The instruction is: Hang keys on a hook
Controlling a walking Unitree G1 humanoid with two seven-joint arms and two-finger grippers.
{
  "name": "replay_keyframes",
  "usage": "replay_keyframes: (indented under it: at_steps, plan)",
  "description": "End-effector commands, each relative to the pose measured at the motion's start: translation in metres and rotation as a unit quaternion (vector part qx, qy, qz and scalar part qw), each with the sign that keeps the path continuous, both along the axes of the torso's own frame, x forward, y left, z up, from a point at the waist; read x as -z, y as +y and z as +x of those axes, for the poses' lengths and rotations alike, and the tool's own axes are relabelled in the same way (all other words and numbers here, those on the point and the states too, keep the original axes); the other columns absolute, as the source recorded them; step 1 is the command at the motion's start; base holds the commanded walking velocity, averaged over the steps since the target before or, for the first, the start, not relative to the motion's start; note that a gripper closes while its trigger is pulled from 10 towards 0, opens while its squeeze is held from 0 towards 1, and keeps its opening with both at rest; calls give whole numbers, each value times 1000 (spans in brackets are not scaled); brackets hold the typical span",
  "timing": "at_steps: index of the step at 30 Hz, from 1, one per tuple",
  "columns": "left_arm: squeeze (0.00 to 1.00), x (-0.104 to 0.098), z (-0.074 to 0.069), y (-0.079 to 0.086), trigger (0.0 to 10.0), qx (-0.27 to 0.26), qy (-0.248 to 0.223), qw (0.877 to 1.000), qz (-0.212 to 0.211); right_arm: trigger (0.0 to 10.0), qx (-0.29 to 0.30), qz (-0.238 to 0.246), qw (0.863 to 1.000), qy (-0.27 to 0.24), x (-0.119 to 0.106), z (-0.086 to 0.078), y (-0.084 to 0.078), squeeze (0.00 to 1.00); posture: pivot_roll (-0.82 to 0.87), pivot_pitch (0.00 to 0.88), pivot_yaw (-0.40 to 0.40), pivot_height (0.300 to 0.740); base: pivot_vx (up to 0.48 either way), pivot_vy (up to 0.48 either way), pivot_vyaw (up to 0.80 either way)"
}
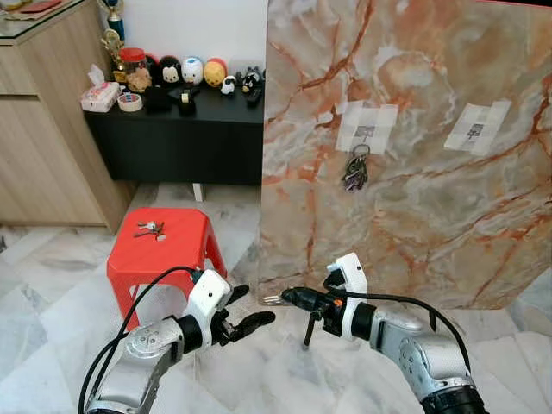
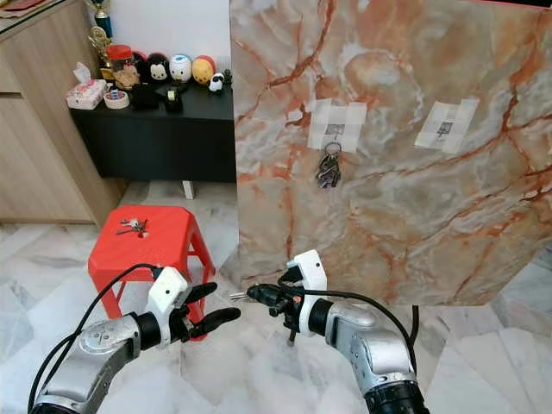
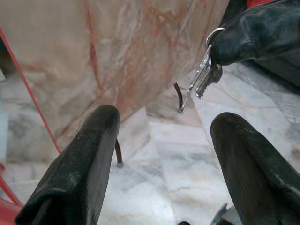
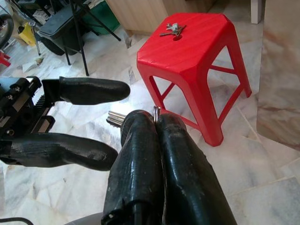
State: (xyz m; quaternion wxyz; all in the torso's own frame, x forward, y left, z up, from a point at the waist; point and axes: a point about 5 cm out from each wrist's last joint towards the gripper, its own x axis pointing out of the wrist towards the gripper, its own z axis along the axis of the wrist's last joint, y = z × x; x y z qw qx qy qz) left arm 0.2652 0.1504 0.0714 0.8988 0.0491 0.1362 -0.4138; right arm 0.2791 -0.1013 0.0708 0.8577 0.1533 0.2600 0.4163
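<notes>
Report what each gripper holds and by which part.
The right gripper pinches a set of keys near its ring, jaws shut, the blades sticking out. The left gripper is open and holds nothing.

Even, bright indoor light, sharp head views. The marble floor [image 1: 52, 285] shines softly. The near black fingers [image 3: 84, 154] blur in the wrist views; soft shadows throughout.

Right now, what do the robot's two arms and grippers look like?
Both arms are silver metal tubes with black joint rings. Each wrist carries a white box-shaped housing. The left gripper and right gripper each have two long, black, rounded fingers. Black cables loop along both arms; the right wrist shows a small orange mark.
</notes>
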Motion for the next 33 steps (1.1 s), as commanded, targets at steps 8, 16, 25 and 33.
replay_keyframes:
  at_steps: [8, 16, 25, 33]
  plan:
    - [0, 2, 0, 2, 10000, -2, 12, 1000, -3, 10000, 3, 13, 1000, -7, -9, 2, 1, 0, 10, 52, -84, 737, 0, 0, 0]
    - [0, 5, 4, -1, 10000, -20, 25, 999, -40, 10000, 3, 20, 1000, -2, -10, 2, 2, 0, 9, 54, -83, 737, 0, 0, 0]
    - [0, 1, 5, -5, 10000, -12, 22, 998, -50, 10000, 4, 17, 1000, 1, -7, 2, 3, 0, 13, 60, -84, 737, 0, 0, 0]
    - [0, 1, 4, -2, 10000, -12, 23, 998, -51, 10000, 3, 21, 1000, -1, -9, 3, 3, 0, 12, 62, -83, 737, 0, 0, 0]
